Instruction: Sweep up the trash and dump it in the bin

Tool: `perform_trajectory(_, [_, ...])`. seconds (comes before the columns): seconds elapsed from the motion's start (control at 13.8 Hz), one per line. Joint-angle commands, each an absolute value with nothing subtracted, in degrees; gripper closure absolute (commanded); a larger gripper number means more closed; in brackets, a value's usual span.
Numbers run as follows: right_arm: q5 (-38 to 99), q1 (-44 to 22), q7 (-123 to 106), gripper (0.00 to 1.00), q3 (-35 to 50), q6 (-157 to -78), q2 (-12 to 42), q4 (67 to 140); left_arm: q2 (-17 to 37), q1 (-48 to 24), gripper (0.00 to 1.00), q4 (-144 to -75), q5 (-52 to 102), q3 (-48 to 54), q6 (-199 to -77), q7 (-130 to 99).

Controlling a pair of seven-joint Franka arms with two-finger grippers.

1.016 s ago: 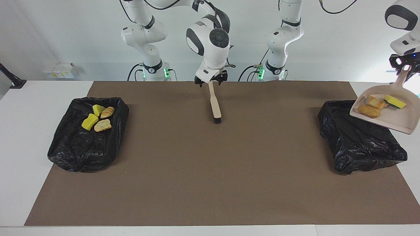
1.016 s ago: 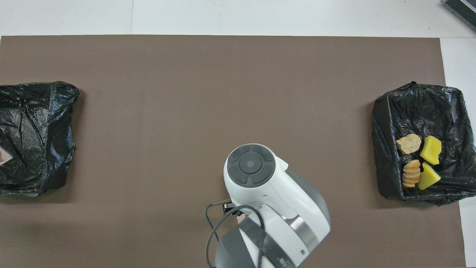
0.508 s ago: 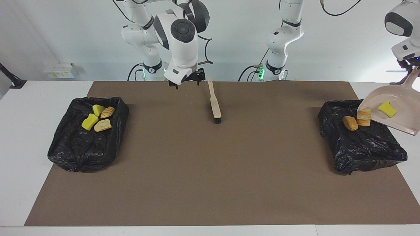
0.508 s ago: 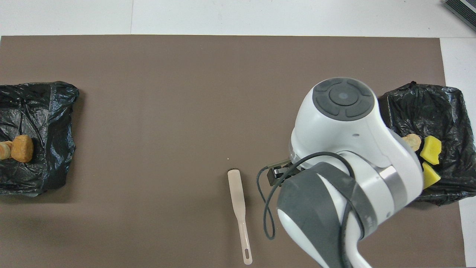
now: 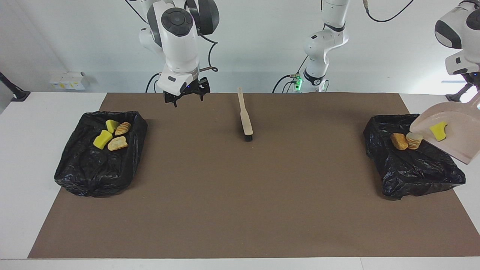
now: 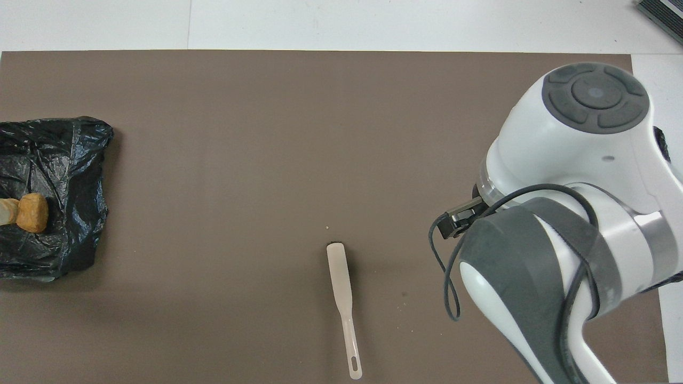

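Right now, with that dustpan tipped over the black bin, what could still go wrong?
The yellow sponge piece sits in the tilted dustpan, so it may stick there rather than slide out. The two tan pieces lie well inside the bin and should not roll onto the table. The dustpan hangs from the left tool at the edge of the picture, so its grip cannot be checked.

You see two white glossy arms, rounded shells, dark grey joint bands. Right arm (image 5: 176,33): round dark grey end cap with segmented ring pattern, loose black cable looped beside wrist. Left arm (image 5: 324,41): black cable trailing from top, green light glowing at base. Small black grippers on both.
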State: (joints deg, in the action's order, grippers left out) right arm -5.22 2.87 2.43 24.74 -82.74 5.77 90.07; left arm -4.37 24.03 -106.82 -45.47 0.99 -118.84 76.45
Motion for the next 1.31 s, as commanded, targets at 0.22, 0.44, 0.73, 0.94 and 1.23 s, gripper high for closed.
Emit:
perform_trajectory(0.22, [-6.2,4.2,0.6,0.00,19.7,-85.4,5.5,88.3,-3.3,20.7,1.00,-105.1,-50.4,0.3,-121.9,85.4])
perform_trajectory(0.44, [-6.1,3.5,0.6,0.00,13.7,-89.5,5.5,88.2,-2.5,18.0,1.00,-104.6,-47.0,0.3,-121.8,85.1])
perform_trajectory(0.73, [-5.6,1.3,0.5,0.00,4.7,-91.1,5.8,85.9,-2.4,16.4,1.00,-104.6,-47.3,0.2,-121.3,84.2])
perform_trajectory(0.94, [-4.2,2.3,0.5,0.00,4.1,-92.1,5.8,85.8,0.7,16.8,1.00,-99.4,-51.0,0.2,-122.1,84.2])
perform_trajectory(1.23, [-0.6,4.6,1.6,0.00,3.3,-92.0,3.8,86.5,2.1,15.7,1.00,-99.2,-55.4,0.2,-122.2,81.7])
